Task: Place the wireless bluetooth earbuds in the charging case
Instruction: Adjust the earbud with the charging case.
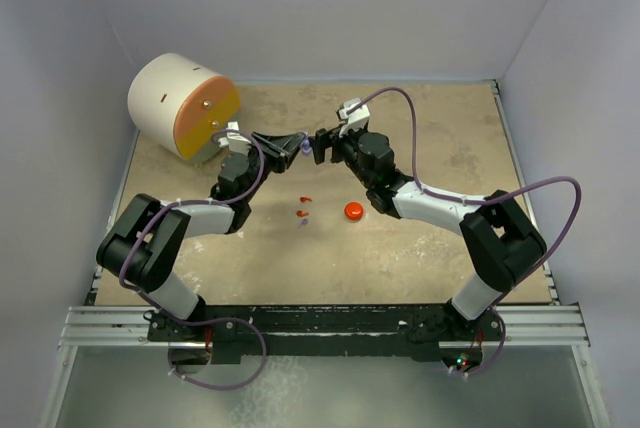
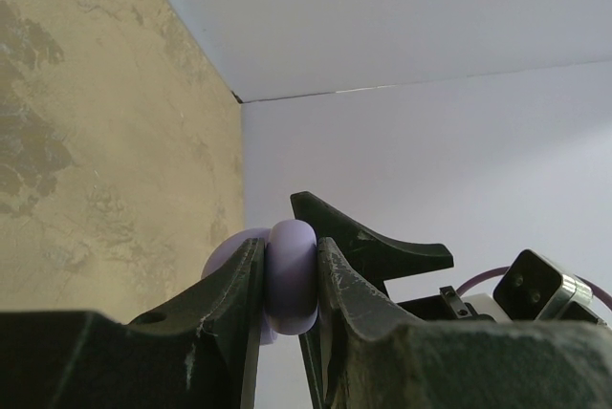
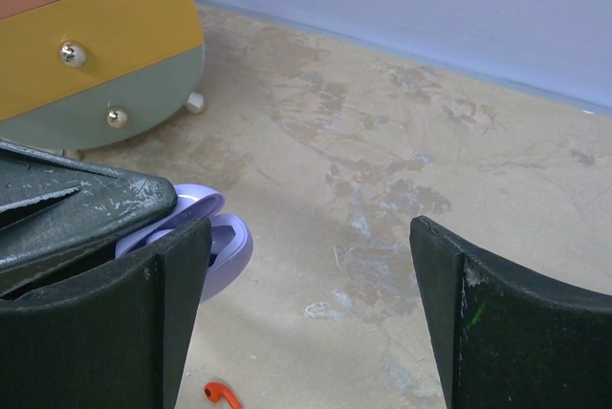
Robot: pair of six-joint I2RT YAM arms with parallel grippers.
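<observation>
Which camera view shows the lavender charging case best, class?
Left wrist: the lavender charging case sits close and central, clamped in the left gripper. Right wrist shows it half hidden; top external, only a speck.

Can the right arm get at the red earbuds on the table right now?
Probably yes: the right tool is open and empty, and the red earbuds lie uncovered on the table close by.

Earbuds (image 1: 303,213) lie on the table (image 1: 420,248), left of the disc (image 1: 353,211).
</observation>
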